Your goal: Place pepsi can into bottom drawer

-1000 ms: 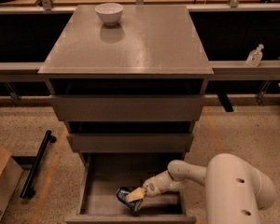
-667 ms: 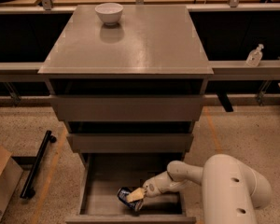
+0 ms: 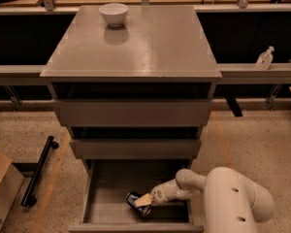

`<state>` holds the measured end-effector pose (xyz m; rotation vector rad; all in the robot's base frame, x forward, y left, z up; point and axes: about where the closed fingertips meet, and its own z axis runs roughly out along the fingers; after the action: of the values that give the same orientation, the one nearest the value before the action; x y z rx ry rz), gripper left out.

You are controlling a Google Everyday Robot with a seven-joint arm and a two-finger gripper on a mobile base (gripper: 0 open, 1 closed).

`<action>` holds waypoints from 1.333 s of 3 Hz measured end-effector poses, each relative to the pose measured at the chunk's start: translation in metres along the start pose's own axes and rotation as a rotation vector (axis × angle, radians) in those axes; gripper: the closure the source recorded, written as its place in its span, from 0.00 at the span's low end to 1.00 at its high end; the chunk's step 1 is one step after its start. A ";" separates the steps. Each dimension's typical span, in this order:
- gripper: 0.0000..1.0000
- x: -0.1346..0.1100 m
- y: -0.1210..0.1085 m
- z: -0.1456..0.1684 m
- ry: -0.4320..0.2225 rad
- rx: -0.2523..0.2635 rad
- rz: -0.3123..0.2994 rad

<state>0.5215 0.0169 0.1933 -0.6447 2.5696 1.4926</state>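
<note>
The bottom drawer (image 3: 104, 210) is pulled open at the foot of the grey-brown cabinet. The pepsi can (image 3: 134, 200), dark blue with a silver end, lies on its side on the drawer floor near the front middle. My gripper (image 3: 142, 201) reaches into the drawer from the right, its pale fingers (image 3: 144, 199) opening over the can. The white arm (image 3: 233, 198) comes in from the lower right.
A white bowl (image 3: 113, 13) stands at the back left of the cabinet top (image 3: 136, 42). The two upper drawers (image 3: 133, 113) are shut. A black bar (image 3: 38, 171) and a cardboard box (image 3: 1, 188) lie on the floor at the left. A clear bottle (image 3: 264, 58) stands on the right ledge.
The arm has shifted slightly; the gripper and the can stay at about the same spot in the drawer.
</note>
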 end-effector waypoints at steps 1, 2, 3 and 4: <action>0.61 -0.006 -0.024 0.009 -0.011 -0.002 0.003; 0.38 -0.012 -0.038 0.016 -0.011 -0.008 0.002; 0.14 -0.010 -0.044 0.021 0.001 0.001 0.007; 0.00 -0.011 -0.036 0.018 -0.002 0.019 -0.016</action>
<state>0.5439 0.0207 0.1583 -0.6596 2.5671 1.4612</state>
